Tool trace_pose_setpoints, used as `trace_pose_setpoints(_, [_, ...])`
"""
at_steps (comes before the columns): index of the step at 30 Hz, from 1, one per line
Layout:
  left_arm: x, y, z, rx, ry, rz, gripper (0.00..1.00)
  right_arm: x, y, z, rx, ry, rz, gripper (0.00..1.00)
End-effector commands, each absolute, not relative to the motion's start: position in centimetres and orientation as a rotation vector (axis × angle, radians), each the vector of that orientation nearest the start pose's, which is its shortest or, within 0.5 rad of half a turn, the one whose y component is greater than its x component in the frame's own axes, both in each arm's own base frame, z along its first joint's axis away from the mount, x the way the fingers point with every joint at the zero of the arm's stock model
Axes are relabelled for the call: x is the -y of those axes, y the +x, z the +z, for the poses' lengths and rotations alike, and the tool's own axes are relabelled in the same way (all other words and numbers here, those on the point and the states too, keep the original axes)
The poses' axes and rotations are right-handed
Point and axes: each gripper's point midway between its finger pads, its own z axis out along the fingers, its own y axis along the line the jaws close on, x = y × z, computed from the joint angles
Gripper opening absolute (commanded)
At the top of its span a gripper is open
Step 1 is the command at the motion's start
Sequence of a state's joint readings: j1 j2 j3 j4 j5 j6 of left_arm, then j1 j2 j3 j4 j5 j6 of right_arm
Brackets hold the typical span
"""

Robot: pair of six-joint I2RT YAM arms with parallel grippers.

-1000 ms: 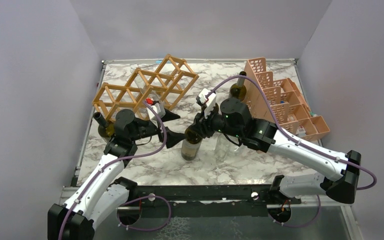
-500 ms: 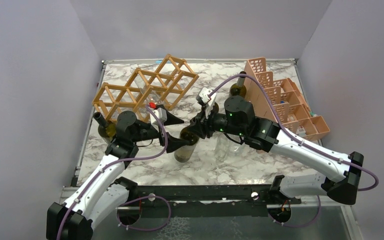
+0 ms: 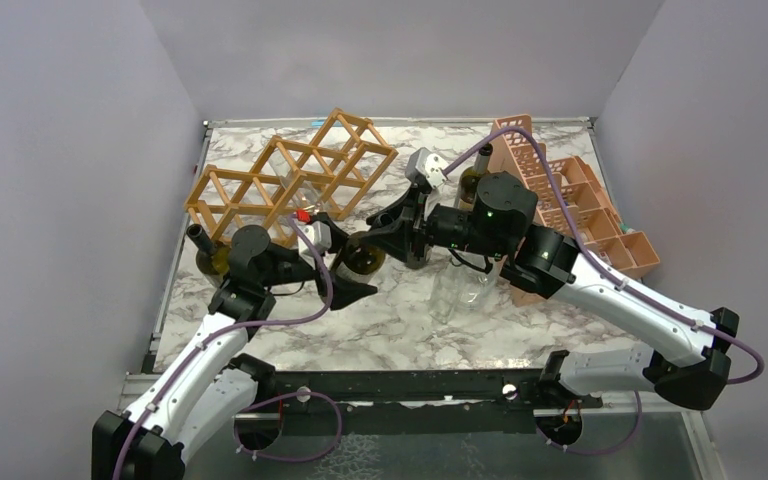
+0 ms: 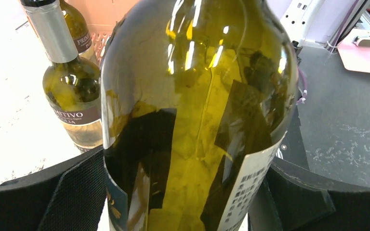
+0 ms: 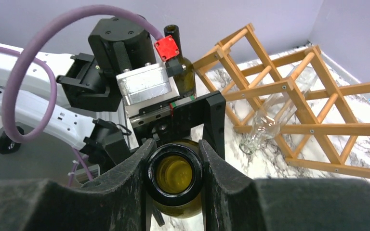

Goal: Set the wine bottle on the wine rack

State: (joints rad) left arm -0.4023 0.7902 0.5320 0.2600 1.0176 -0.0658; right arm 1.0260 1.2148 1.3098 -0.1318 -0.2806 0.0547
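Note:
The wine bottle (image 3: 364,261) is olive-green glass with a label and hangs slightly tilted above the table, base toward the left arm. My right gripper (image 3: 401,238) is shut on its neck; in the right wrist view the open mouth of the bottle (image 5: 174,175) sits pinched between that gripper's (image 5: 176,159) black fingers. My left gripper (image 3: 360,265) is open, one finger on each side of the bottle's body (image 4: 197,96), which fills the left wrist view above the gripper (image 4: 183,202). The wooden wine rack (image 3: 290,175) (image 5: 289,91) stands behind, at the back left.
A clear bottle (image 5: 274,115) lies in the rack. A dark bottle (image 3: 208,252) stands left of the left arm. A clear bottle (image 3: 450,290) stands mid-table, and a green one (image 3: 475,180) stands by the pink crate (image 3: 580,210) at the right.
The right gripper has lifted the wine bottle off the table and tipped it slightly from upright, carrying its base left between the left gripper's open fingers.

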Motion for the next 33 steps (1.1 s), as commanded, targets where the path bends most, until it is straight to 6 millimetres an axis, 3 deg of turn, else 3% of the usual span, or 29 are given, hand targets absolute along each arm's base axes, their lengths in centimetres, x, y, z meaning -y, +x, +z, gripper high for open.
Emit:
trace_pose_setpoints(1, [23.6, 17.0, 26.2, -1.254, 1.099, -1.107, 0.94, -36.2, 14.4, 48.3, -1.100, -0.915, 1.161, 0.01])
trace_pose_setpoints(3, [23.3, 17.7, 27.1, -1.215, 1.089, -1.017, 0.86, -35.9, 14.2, 48.5, -1.094, -0.913, 1.165, 0.01])
trace_pose_setpoints(5, [22.7, 18.4, 28.5, -1.151, 1.094, -0.891, 0.71, -35.5, 13.9, 48.5, -1.096, -0.913, 1.167, 0.01])
trace_pose_setpoints(8, [22.0, 19.1, 30.4, -1.054, 1.131, -0.732, 0.40, -35.1, 13.8, 47.7, -1.133, -0.921, 1.162, 0.01])
trace_pose_setpoints(10, [21.8, 19.6, 31.0, -0.989, 1.199, -0.635, 0.12, -34.8, 13.9, 46.8, -1.179, -0.915, 1.150, 0.01])
trace_pose_setpoints(12, [21.8, 19.9, 30.6, -0.951, 1.282, -0.568, 0.00, -34.4, 14.4, 45.6, -1.245, -0.897, 1.131, 0.01])
trace_pose_setpoints(13, [21.8, 20.2, 30.7, -0.917, 1.323, -0.525, 0.00, -34.2, 14.5, 44.8, -1.276, -0.897, 1.121, 0.08])
trace_pose_setpoints(17, [21.6, 21.4, 31.0, -0.823, 1.412, -0.366, 0.00, -33.5, 14.8, 42.3, -1.391, -0.891, 1.082, 0.57])
trace_pose_setpoints(19, [21.3, 22.2, 31.7, -0.778, 1.428, -0.270, 0.00, -33.0, 15.4, 41.5, -1.444, -0.859, 1.046, 0.66])
trace_pose_setpoints(25, [20.4, 24.3, 33.5, -0.685, 1.500, -0.030, 0.00, -31.2, 16.5, 41.2, -1.508, -0.784, 0.958, 0.71])
trace_pose_setpoints(30, [19.3, 25.0, 35.0, -0.619, 1.532, 0.146, 0.00, -31.0, 17.5, 37.6, -1.665, -0.839, 0.840, 0.71])
trace_pose_setpoints(33, [19.0, 25.5, 35.6, -0.646, 1.527, 0.167, 0.00, -31.2, 18.4, 35.9, -1.789, -0.822, 0.781, 0.67])
